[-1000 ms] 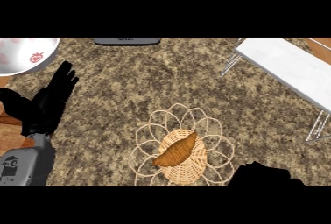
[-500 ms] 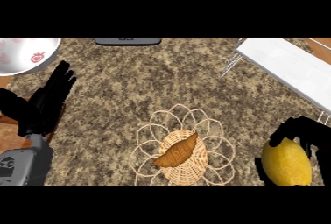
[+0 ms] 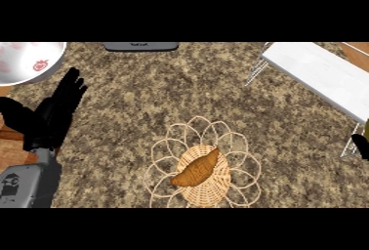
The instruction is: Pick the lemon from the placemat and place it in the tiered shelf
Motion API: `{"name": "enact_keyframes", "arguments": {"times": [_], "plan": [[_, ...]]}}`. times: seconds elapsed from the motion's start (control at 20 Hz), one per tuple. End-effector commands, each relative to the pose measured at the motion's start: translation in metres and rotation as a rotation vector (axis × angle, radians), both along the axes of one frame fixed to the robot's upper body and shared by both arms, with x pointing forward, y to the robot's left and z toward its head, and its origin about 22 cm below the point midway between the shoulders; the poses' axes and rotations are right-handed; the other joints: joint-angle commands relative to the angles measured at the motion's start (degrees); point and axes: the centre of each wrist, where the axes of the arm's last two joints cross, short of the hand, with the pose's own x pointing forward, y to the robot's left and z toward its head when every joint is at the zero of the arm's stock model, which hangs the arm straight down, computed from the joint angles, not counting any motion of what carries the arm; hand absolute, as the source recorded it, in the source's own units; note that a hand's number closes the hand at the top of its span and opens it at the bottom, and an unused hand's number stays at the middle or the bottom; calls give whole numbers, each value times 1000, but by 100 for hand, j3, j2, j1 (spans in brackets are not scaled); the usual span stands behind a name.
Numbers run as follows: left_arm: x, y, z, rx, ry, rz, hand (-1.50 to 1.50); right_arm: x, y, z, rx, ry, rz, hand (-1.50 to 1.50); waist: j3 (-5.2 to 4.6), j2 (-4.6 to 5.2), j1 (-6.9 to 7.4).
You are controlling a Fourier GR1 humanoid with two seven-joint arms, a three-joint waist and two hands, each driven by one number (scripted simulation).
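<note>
The white tiered shelf (image 3: 317, 73) with thin wire legs stands at the upper right of the counter. Only a dark sliver of my right hand (image 3: 363, 146) shows at the right edge, just below the shelf's near end. A thin yellow strip above it looks like the lemon (image 3: 367, 128), and the rest of the lemon is out of view. My left hand (image 3: 54, 117) rests open at the left, fingers straight and pointing up, holding nothing.
A wicker basket (image 3: 216, 193) with looped wire rim sits at lower centre, holding a brown oblong food item (image 3: 196, 171). A white bowl (image 3: 29, 61) with a red print is at the top left. A grey object (image 3: 140, 46) lies at the top edge.
My right hand with the lemon came up at the lower right, then moved up and rightward until almost out of view. The left hand has barely moved.
</note>
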Motion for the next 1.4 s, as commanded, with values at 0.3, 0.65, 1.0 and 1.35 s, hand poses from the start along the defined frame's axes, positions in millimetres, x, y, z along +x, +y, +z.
{"name": "enact_keyframes", "arguments": {"times": [0.3,0.65,1.0,1.35], "plan": [[12,-7,14,2,4,7,0,36,-125,28,67,-9,-8,150,-3,10,79],[3,0,1,-18,11,-21,0,63,-156,7,81,20,-5,150,-5,8,97],[0,-20,-10,8,-12,-31,0,89,-167,-2,112,60,-193,-150,-5,27,169],[-3,9,8,7,-9,-29,0,99,-190,-34,170,-136,-193,-150,0,19,162]]}}
